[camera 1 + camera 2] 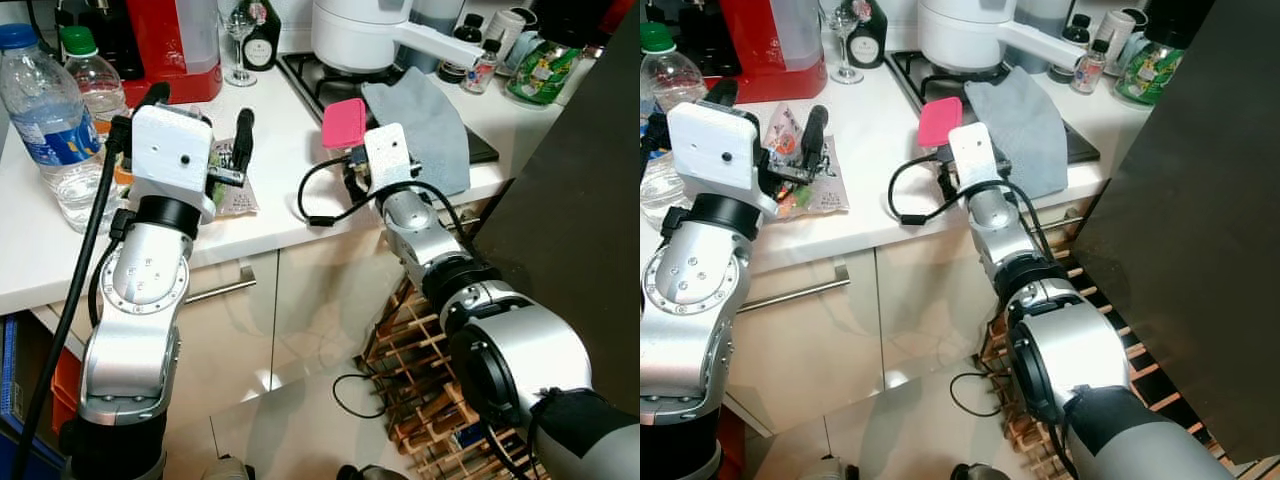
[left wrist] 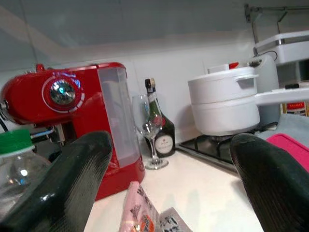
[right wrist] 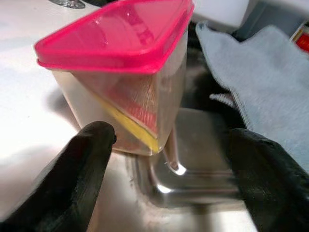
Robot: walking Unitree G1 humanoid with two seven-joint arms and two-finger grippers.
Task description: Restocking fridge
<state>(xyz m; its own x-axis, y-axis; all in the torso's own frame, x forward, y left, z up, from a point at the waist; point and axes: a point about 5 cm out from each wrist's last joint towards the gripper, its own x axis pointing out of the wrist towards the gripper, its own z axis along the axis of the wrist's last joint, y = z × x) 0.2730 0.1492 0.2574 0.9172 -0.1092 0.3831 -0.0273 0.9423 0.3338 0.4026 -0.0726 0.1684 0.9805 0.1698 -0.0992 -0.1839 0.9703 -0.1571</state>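
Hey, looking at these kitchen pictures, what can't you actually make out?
- Pink-lidded container: in the eye views the right gripper and its wrist hide the body; the contents stay unclear through the cloudy wall.
- Snack packet: the left gripper covers most of it, print too small to read.
- Water bottle: cut off by the picture edge.
- Dark bottle: label too small to read.
- Fridge: a dark panel at the right edge, interior hidden.

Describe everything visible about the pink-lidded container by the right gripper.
The container is a clear, plastic-looking tub with a wedge-like shape and an opaque pink lid, shut. Something yellow and pale lies slanted inside. It stands upright at the hob's steel edge, beside the grey cloth. The right gripper is open short of it, not touching.
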